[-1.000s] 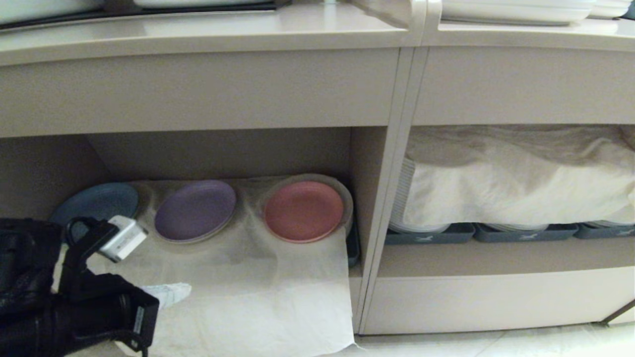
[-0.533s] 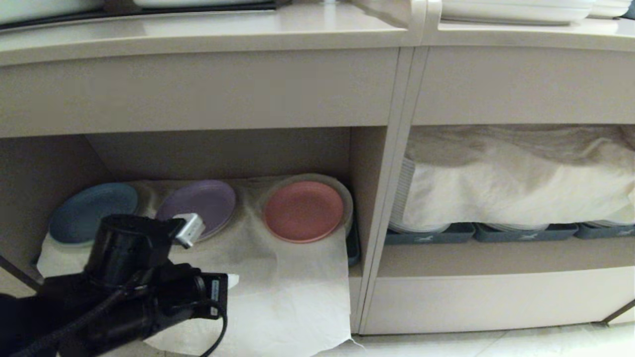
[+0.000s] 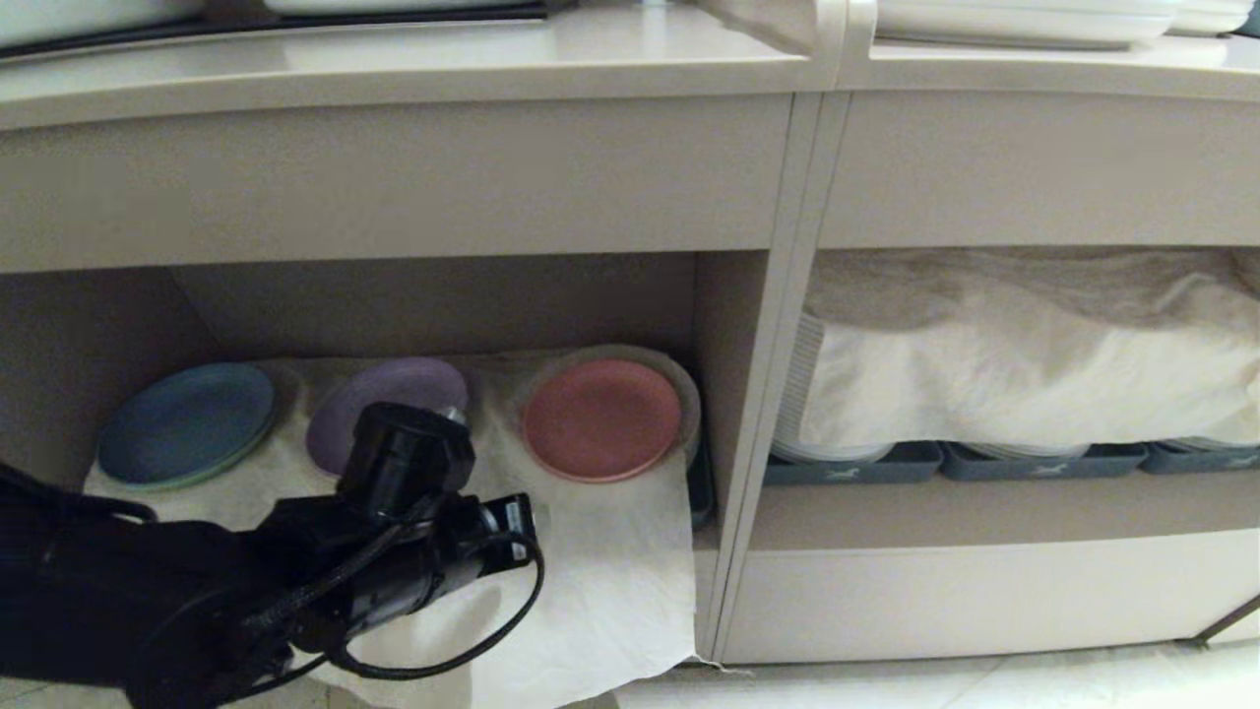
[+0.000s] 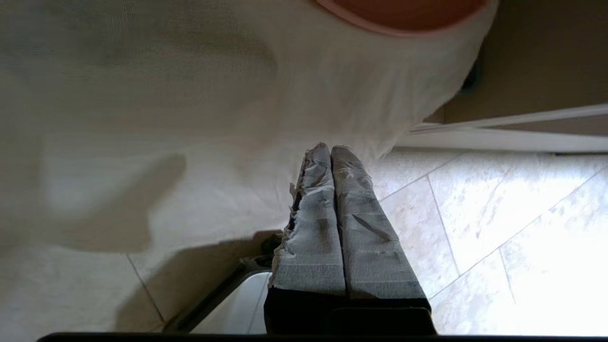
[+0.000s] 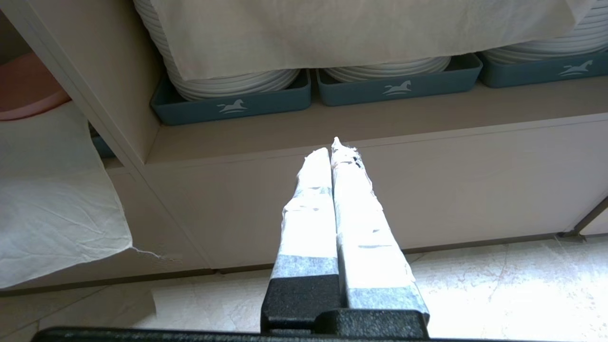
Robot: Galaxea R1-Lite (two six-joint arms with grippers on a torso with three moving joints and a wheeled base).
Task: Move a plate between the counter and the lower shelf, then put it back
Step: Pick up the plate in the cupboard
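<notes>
The pink plate (image 3: 602, 418) lies on the white cloth (image 3: 600, 561) draped over the stacks in the lower shelf (image 3: 443, 300), at its right end. Its rim also shows in the left wrist view (image 4: 403, 14) and the right wrist view (image 5: 23, 88). The counter (image 3: 413, 61) runs across the top. My left arm (image 3: 394, 532) reaches in low from the left, in front of the cloth. My left gripper (image 4: 331, 148) is shut and empty, just off the hanging cloth and a little short of the plate. The right gripper (image 5: 333, 146) is shut and empty before the neighbouring cubby's base.
A purple plate (image 3: 394, 389), partly behind my arm, and a blue plate (image 3: 187, 423) lie left of the pink one. The right cubby holds white plates under a cloth in grey-blue trays (image 3: 847, 465). White dishes (image 3: 1024, 25) sit on top. Tiled floor (image 3: 984, 679) lies below.
My left arm has swung rightward across the front of the cloth, towards the pink plate, and now covers part of the purple plate. The plates have not moved.
</notes>
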